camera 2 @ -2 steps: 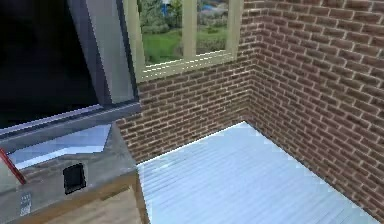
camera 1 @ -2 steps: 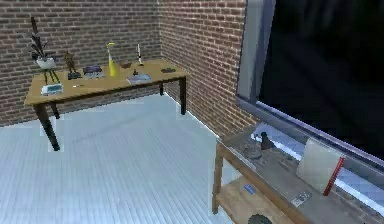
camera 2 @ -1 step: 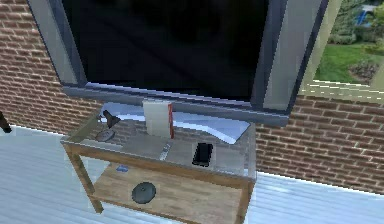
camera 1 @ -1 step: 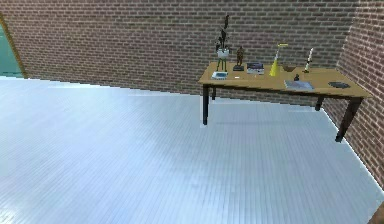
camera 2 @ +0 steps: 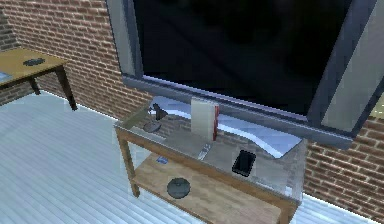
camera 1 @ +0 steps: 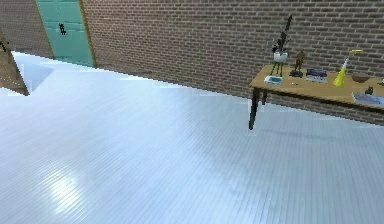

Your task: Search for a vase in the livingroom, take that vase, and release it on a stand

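Observation:
A wooden table (camera 1: 300, 88) stands against the brick wall at the forward view's right. On it I see a tall dark slender thing on a pale base (camera 1: 283, 48), a small dark figure (camera 1: 298, 66) and a yellow cone-shaped thing (camera 1: 342, 73); I cannot tell which of them is a vase. In the arm side view a wooden stand with a glass top (camera 2: 190, 150) sits below a large dark screen (camera 2: 240, 50). A white and red box (camera 2: 203, 118), a flat dark phone-like thing (camera 2: 243, 162) and a small dark object (camera 2: 155, 113) lie on the stand.
A teal door (camera 1: 63, 28) is in the brick wall at the forward view's upper left, with a brown piece of furniture (camera 1: 10, 70) at the left edge. Pale plank floor spreads wide between them. A round dark thing (camera 2: 178, 187) lies on the stand's lower shelf. A table corner (camera 2: 25, 68) shows in the arm side view's left.

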